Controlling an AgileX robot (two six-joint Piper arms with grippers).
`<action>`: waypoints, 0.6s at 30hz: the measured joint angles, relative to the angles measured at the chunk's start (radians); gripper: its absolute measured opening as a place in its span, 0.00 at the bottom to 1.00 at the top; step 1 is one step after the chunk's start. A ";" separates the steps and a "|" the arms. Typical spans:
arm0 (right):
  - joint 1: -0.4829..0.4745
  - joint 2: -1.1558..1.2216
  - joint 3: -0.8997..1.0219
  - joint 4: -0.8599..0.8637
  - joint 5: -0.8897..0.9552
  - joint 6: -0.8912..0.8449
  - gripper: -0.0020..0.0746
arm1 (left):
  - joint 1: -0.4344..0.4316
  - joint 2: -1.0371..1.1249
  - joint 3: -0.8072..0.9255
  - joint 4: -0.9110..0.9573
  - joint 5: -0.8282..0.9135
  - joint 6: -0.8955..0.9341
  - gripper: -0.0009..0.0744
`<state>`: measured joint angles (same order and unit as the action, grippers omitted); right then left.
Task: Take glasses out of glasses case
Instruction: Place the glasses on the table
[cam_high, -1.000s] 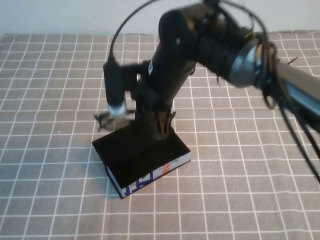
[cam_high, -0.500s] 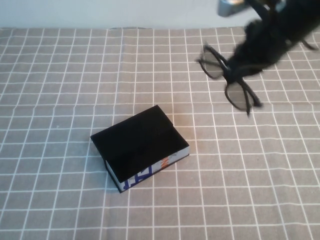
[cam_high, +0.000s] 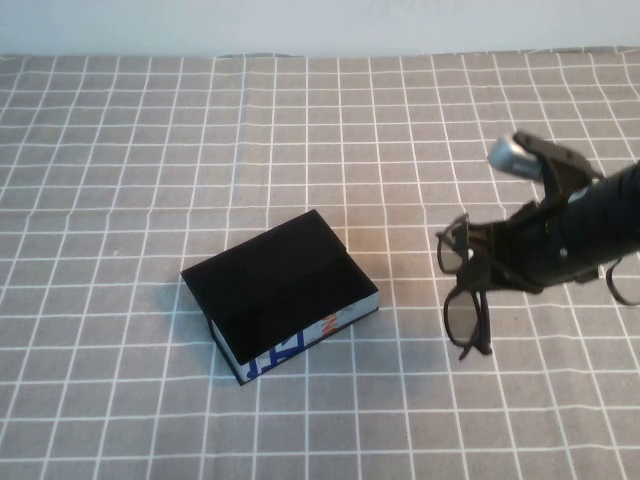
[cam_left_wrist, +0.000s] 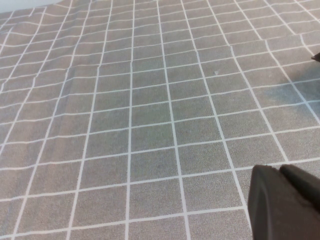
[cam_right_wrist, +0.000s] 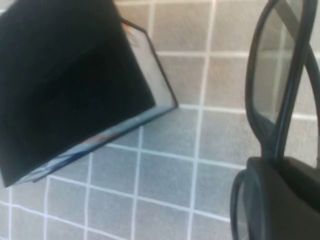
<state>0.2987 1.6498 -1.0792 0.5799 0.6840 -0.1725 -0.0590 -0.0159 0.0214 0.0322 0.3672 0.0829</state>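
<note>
High view: right gripper, clamped on the glasses, had dropped low beside the glasses case (extraction done); left gripper unreadable.

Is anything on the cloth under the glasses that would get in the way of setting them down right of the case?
Nothing visible. The right gripper holds the black thick-framed glasses over bare checked tablecloth, apart from the black-topped glasses case. The left gripper is elsewhere.

Right gripper: matte black w/ silver-grey cap, thin black cable; left gripper: rounded black fingers.
</note>
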 joint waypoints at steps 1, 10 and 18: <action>0.000 0.007 0.014 0.009 -0.007 0.002 0.03 | 0.000 0.000 0.000 0.000 0.000 0.000 0.01; 0.000 0.102 0.031 0.044 -0.036 0.005 0.03 | 0.000 0.000 0.000 0.000 0.000 0.000 0.01; 0.000 0.123 0.031 -0.010 -0.028 0.005 0.17 | 0.000 0.000 0.000 0.000 0.000 0.000 0.01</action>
<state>0.2987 1.7727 -1.0486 0.5702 0.6560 -0.1679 -0.0590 -0.0159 0.0214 0.0322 0.3672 0.0829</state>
